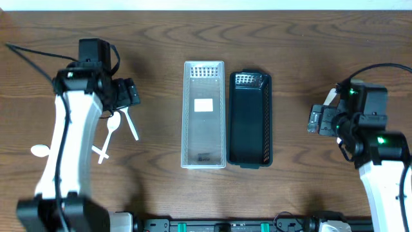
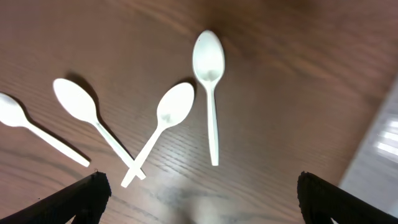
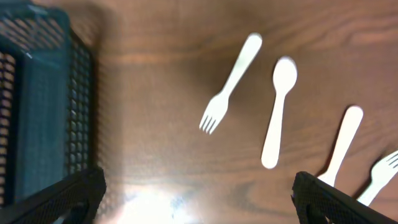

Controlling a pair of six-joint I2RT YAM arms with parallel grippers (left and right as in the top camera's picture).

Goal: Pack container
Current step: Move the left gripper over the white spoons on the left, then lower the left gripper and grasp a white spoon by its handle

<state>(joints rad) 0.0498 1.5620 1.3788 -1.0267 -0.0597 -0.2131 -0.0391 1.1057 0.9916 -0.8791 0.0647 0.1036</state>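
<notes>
Near the left edge, the left claw [image 2: 202, 196] hangs open, empty, over four glossy white plastic spoons [image 2: 211, 93]. In the middle, a clear slotted bin [image 1: 204, 138] and a dark mesh bin [image 1: 250, 119] sit side by side, both empty, so packing looks unstarted. Near the right edge, the right claw [image 3: 199, 196] gapes empty over flat, pale wooden cutlery [image 3: 278, 112].

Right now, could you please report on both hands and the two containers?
Left hand open above four white spoons. Right hand open above wooden cutlery. Clear bin and black bin hold no cutlery. Nothing blocking them.
</notes>
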